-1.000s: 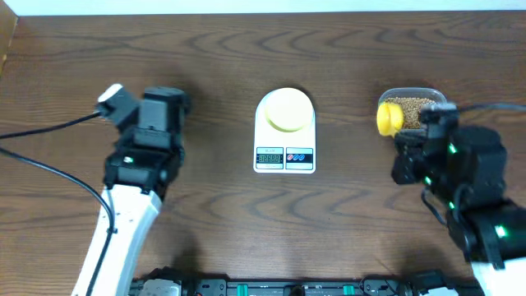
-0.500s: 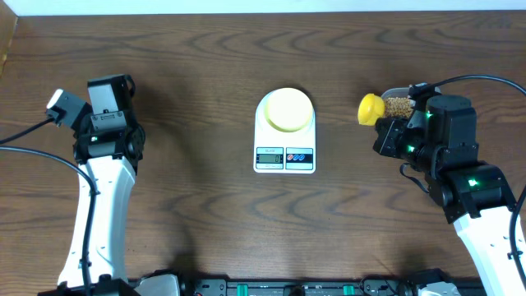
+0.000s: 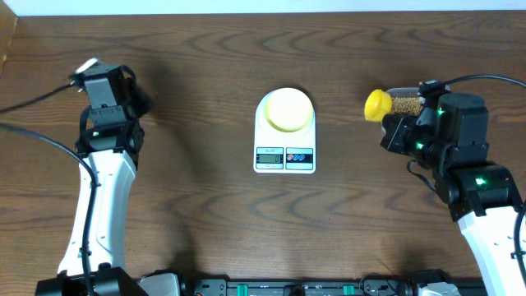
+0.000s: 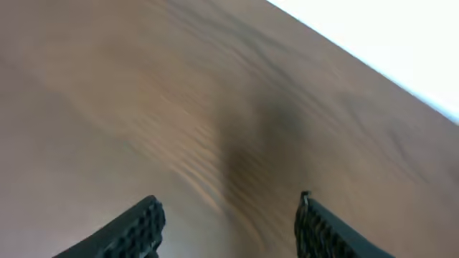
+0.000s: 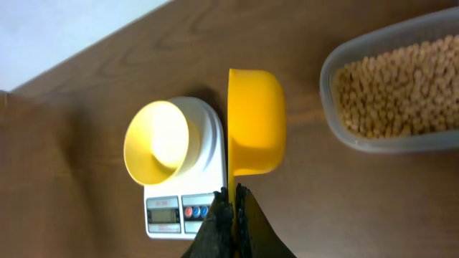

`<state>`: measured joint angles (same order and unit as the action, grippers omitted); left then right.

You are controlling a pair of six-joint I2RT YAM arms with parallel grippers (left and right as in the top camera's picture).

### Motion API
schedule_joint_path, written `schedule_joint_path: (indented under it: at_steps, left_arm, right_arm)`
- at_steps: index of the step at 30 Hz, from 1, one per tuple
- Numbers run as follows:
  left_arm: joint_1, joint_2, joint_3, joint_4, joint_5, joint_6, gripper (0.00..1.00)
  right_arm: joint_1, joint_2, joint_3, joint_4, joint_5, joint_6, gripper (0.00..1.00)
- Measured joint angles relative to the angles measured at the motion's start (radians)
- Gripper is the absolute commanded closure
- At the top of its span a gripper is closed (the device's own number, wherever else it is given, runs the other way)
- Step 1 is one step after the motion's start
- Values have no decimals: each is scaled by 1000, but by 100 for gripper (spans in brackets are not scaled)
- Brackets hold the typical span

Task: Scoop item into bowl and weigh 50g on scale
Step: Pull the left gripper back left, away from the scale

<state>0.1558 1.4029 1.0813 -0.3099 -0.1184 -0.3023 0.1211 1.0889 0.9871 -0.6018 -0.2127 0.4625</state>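
Right gripper (image 5: 231, 209) is pinching the thin handle of the yellow scoop (image 5: 255, 122), jaws pressed almost together on it. Scoop is hanging between the clear tub (image 5: 380, 145) of beans (image 5: 401, 93) and the scale (image 5: 179, 211); can't tell if it's carrying a load. Pale yellow bowl (image 5: 159, 143) is sitting on the scale platform, looking empty. Left gripper (image 4: 229, 215) is moving quickly far left over bare desk (image 4: 143, 107), jaws spread, holding nothing.

Handling guess: beans are looking light, hard and round, so they'll be rolling and bouncing out if the scoop is tipping fast. Bowl is probably light and sliding easily on the smooth platform. Handle is the right spot to be holding, though thin plastic may be twisting in the pinch.

Desk is showing dark wood grain, flat; pale wall (image 5: 57, 29) is running along the far edge.
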Motion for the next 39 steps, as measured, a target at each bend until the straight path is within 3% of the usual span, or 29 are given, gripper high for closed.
schedule_joint_path:
  at_steps: [6, 7, 8, 16, 18, 21, 27, 30, 39]
  left_arm:
    - [-2, 8, 256, -129, 227, 255, 32]
    - [-2, 7, 284, -133, 256, 275, 31]
    - [-2, 6, 306, -136, 291, 287, 15]
    - [-2, 2, 323, -198, 612, 316, 11]
    - [-2, 2, 323, -280, 642, 309, 11]
    - [-4, -1, 330, -525, 685, 323, 11]
    - [-97, -94, 324, -824, 713, 610, 10]
    - [-169, -170, 324, -890, 723, 745, 10]
    - [-223, -174, 314, -888, 750, 916, 10]
  right_arm:
    - [0, 0, 0, 22, 0, 0, 99]
    - [0, 0, 0, 23, 0, 0, 99]
    - [0, 0, 0, 23, 0, 0, 99]
    - [19, -2, 0, -5, -73, 0, 99]
    - [27, -8, 0, -29, -95, 0, 99]
    - [34, -38, 0, -89, -114, -18, 99]
    - [34, -158, 0, -161, -118, -115, 99]
    - [34, -176, 0, -198, -92, -146, 99]
    - [34, -173, 0, -274, 72, -201, 99]
